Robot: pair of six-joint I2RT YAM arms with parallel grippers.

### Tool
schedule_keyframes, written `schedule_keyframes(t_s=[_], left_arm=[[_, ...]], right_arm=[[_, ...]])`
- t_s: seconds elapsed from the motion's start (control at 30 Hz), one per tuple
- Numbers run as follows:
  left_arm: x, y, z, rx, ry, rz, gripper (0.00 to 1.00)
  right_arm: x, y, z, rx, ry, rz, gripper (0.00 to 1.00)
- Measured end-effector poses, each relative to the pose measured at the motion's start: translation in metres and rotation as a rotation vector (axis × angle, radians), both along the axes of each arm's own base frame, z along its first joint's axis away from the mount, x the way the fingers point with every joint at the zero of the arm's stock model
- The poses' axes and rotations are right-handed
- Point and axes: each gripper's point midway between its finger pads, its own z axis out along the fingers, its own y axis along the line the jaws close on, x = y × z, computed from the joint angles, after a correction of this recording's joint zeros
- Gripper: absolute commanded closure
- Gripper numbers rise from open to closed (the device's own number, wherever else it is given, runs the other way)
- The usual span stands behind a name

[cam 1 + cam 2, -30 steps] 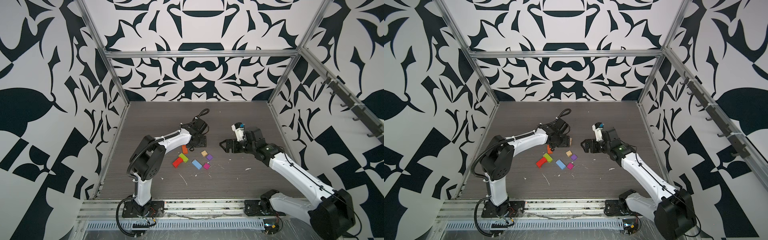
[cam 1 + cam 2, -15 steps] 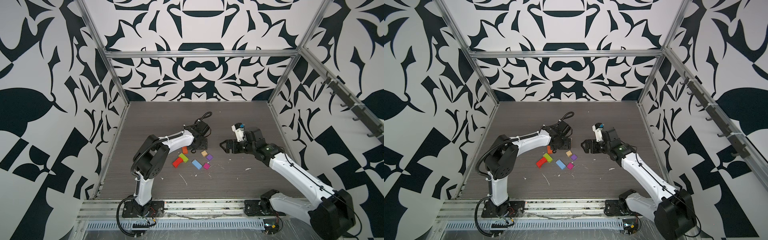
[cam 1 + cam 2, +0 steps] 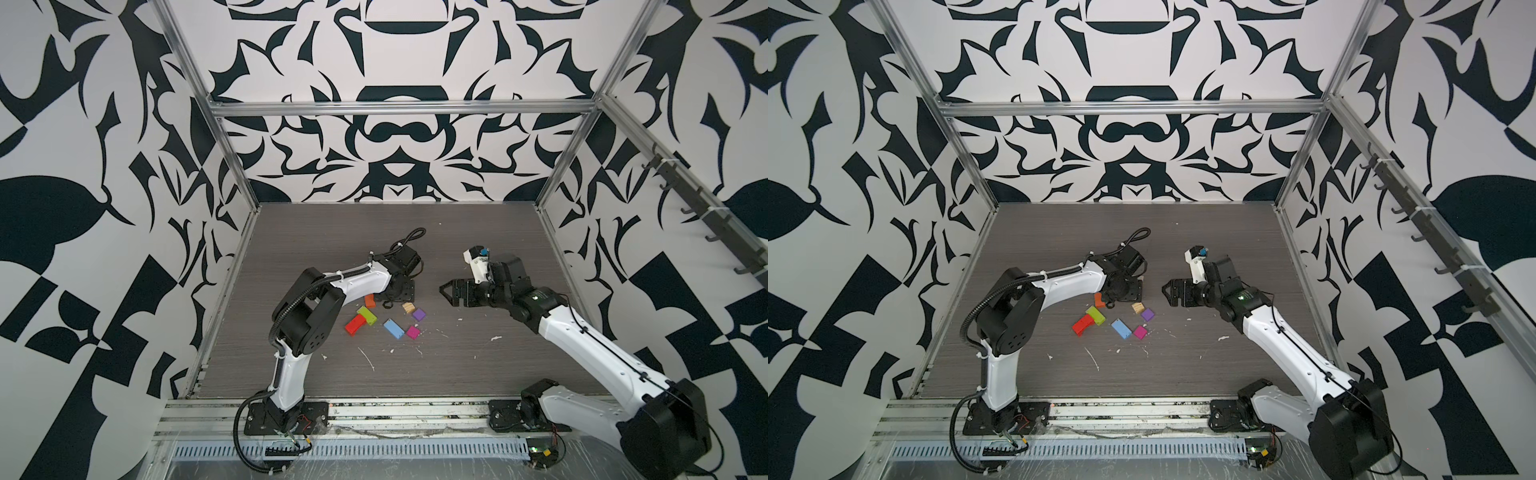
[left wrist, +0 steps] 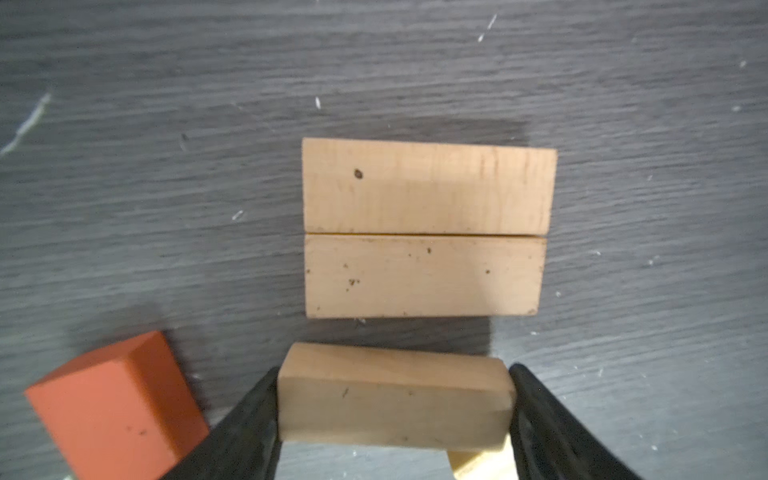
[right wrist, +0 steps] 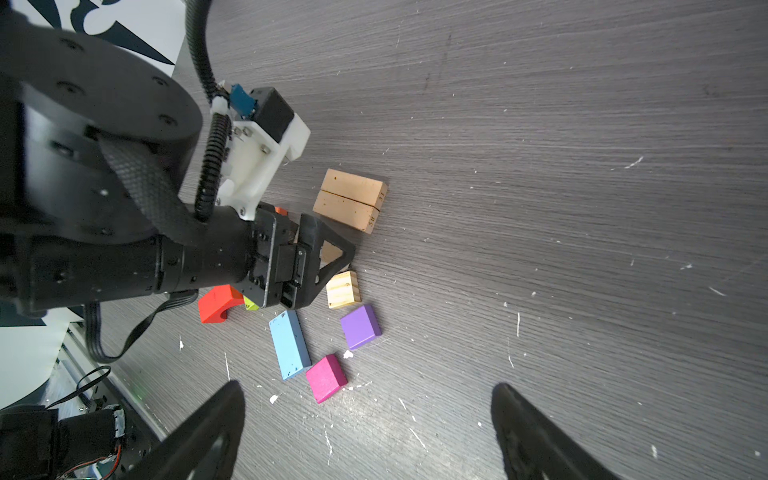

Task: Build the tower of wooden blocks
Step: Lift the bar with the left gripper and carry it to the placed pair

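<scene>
Two plain tan oblongs (image 4: 428, 187) lie side by side, touching, on the table; they also show in the right wrist view (image 5: 351, 199). My left gripper (image 4: 392, 374) is shut on a third tan oblong (image 4: 392, 403), held by its ends just short of that pair. In both top views the left gripper (image 3: 397, 291) hides the pair. Loose wood blocks lie beside it: orange (image 3: 369, 300), green (image 3: 367, 314), red (image 3: 354, 324), blue (image 3: 394, 328), magenta (image 3: 413, 331), purple (image 3: 419, 314) and a tan cube (image 3: 408, 308). My right gripper (image 5: 366, 385) stands open and empty to the right (image 3: 451, 291).
Patterned walls with metal frame posts (image 3: 245, 199) close in the dark wood-grain table (image 3: 457, 365) on three sides. A black cable (image 3: 411, 237) loops up off the left wrist. White specks and scratches dot the table. Both arm bases are bolted to the front rail (image 3: 374, 415).
The left arm has come down a little, carrying the tan oblong with it. The right arm has not moved.
</scene>
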Motion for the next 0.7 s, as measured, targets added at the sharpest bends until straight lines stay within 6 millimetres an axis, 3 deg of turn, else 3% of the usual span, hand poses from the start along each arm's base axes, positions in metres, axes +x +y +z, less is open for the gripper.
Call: schedule_keyframes(t_s=[0.7], left_arm=[[0.0047, -0.0054, 0.0017, 0.015, -0.018, -0.001, 0.43]], right_arm=[[0.0000, 0.0000, 0.0000, 0.000, 0.000, 0.000, 0.04]])
